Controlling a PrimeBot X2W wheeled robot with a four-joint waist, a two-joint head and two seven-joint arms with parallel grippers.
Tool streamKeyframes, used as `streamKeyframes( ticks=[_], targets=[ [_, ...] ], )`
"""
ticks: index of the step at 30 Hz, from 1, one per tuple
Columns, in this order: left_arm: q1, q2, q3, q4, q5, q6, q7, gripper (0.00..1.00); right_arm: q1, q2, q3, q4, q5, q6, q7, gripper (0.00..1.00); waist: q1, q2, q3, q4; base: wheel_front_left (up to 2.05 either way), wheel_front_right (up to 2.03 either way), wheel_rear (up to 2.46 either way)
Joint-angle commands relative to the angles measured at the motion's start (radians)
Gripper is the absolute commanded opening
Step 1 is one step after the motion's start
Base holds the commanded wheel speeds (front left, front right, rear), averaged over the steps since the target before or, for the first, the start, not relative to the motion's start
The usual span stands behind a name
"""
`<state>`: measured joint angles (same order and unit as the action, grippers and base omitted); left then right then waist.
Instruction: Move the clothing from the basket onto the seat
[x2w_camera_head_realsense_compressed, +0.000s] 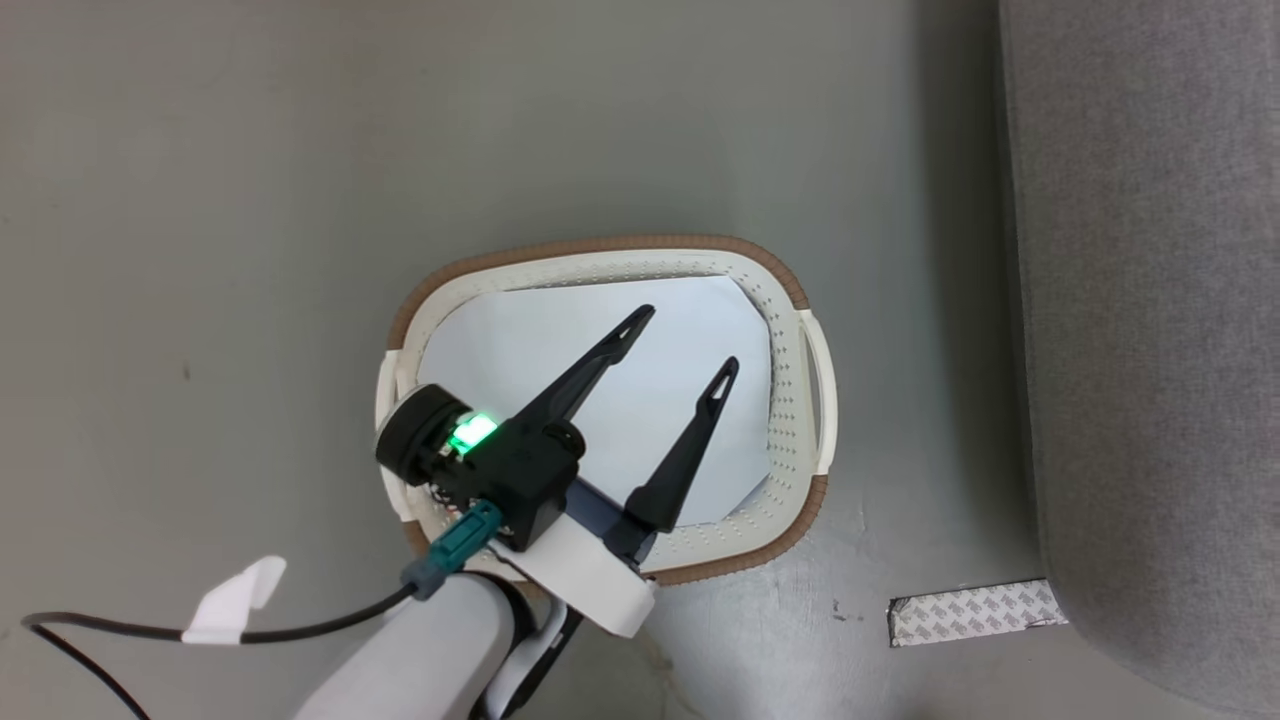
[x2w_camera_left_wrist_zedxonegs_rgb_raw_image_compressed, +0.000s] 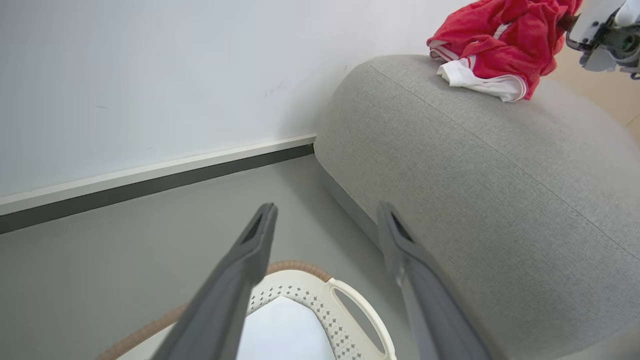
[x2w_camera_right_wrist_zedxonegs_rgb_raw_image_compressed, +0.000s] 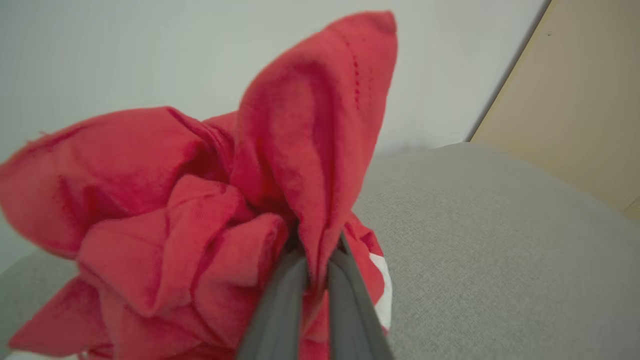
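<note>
Head view looks down on our left end effector (x2w_camera_head_realsense_compressed: 688, 340), its two dark fingers spread wide and holding nothing, poised over the oval cream-white perforated plastic basket with a brown rim band (x2w_camera_head_realsense_compressed: 600, 250), whose pale bottom shows bare between the fingers. The large light-grey woven-fabric seat (x2w_camera_head_realsense_compressed: 1150, 300) runs along the right edge, near the basket but apart from it on the grey floor (x2w_camera_head_realsense_compressed: 200, 200). In the left wrist view the bright red soft clothing with white, red-striped trim (x2w_camera_left_wrist_zedxonegs_rgb_raw_image_compressed: 500, 45) sits heaped on the seat's rounded top (x2w_camera_left_wrist_zedxonegs_rgb_raw_image_compressed: 475, 175); we cannot tell the two garments apart in that heap. In the right wrist view our right end effector (x2w_camera_right_wrist_zedxonegs_rgb_raw_image_compressed: 312, 270) is clamped on a fold of the red fabric (x2w_camera_right_wrist_zedxonegs_rgb_raw_image_compressed: 200, 210), fingers almost together, with the seat's cushion (x2w_camera_right_wrist_zedxonegs_rgb_raw_image_compressed: 500, 225) just behind. We judge this to be the release step, with the task nearly done. The next move calls for parting the right fingers and drawing straight away, so that no fold snags and drags off the curved edge. The left forearm reaches in from the lower left, fingers angled up and to the right.
</note>
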<state>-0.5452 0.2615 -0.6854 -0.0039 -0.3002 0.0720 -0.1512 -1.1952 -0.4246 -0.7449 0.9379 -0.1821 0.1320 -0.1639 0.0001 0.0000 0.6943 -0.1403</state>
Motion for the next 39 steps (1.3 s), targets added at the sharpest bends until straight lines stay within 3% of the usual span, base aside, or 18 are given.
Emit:
streamKeyframes(
  ticks=[1, 2, 3, 4, 5, 6, 11, 15, 27, 32, 39],
  targets=[
    [0.013, 0.010, 0.005, 0.004, 0.001, 0.006, -0.004, 1.00, 0.013, 0.022, -0.023, 0.024, -0.031, -0.002, -0.015, 0.00, -0.0001, 0.0000, -0.008, -0.010, 0.00, 0.00, 0.00],
    [0.016, 0.013, 0.007, 0.007, -0.002, 0.007, -0.004, 1.00, 0.015, 0.027, -0.030, 0.029, -0.049, -0.003, -0.020, 0.00, -0.0001, 0.0000, -0.012, -0.014, 0.00, 0.00, 0.00],
    [0.018, 0.015, 0.008, 0.008, -0.006, 0.008, -0.004, 1.00, 0.018, 0.031, -0.038, 0.035, -0.065, -0.003, -0.028, 0.19, -0.0001, 0.0000, -0.019, -0.018, 0.00, 0.00, 0.00],
    [0.018, 0.017, 0.011, 0.008, -0.008, 0.009, -0.007, 1.00, 0.021, 0.038, -0.043, 0.040, -0.073, -0.003, -0.037, 0.49, -0.0001, 0.0000, -0.026, -0.022, 0.00, 0.00, 0.00],
    [0.018, 0.018, 0.013, 0.010, -0.009, 0.011, -0.011, 1.00, 0.024, 0.048, -0.040, 0.045, -0.083, -0.003, -0.045, 0.95, -0.0001, 0.0000, -0.034, -0.025, 0.00, 0.00, 0.00],
    [0.020, 0.018, 0.017, 0.011, -0.014, 0.012, -0.013, 1.00, 0.029, 0.056, -0.041, 0.050, -0.090, -0.003, -0.052, 1.00, -0.0001, 0.0000, -0.042, -0.028, 0.00, 0.00, 0.00],
    [0.039, 0.025, 0.042, 0.037, -0.039, 0.023, -0.040, 1.00, 0.063, 0.098, 0.016, 0.051, -0.097, -0.003, -0.088, 1.00, -0.0001, 0.0000, -0.108, -0.042, 0.00, 0.00, 0.00],
    [0.075, 0.026, 0.074, 0.063, -0.076, 0.034, -0.069, 1.00, 0.132, 0.139, 0.097, 0.026, -0.029, -0.003, -0.101, 1.00, -0.0001, 0.0000, -0.178, -0.043, 0.00, 0.00, 0.00],
    [0.263, 0.025, 0.191, 0.097, -0.140, 0.091, -0.114, 1.00, 0.526, 0.220, 0.340, -0.340, 0.207, -0.003, -0.100, 1.00, -0.0001, 0.0000, -0.388, -0.012, 0.00, 0.00, 0.00],
    [0.374, 0.015, 0.277, 0.077, -0.116, 0.119, -0.114, 1.00, 0.703, 0.275, 0.401, -0.476, 0.246, -0.003, -0.100, 1.00, -0.0001, 0.0000, -0.478, 0.021, 0.00, 0.00, 0.00],
    [0.543, -0.018, 0.419, 0.053, -0.076, 0.119, -0.114, 1.00, 0.899, 0.337, 0.495, -0.584, 0.271, -0.003, -0.100, 1.00, -0.0001, 0.0000, -0.582, 0.061, 0.00, 0.00, 0.00]
  ],
)
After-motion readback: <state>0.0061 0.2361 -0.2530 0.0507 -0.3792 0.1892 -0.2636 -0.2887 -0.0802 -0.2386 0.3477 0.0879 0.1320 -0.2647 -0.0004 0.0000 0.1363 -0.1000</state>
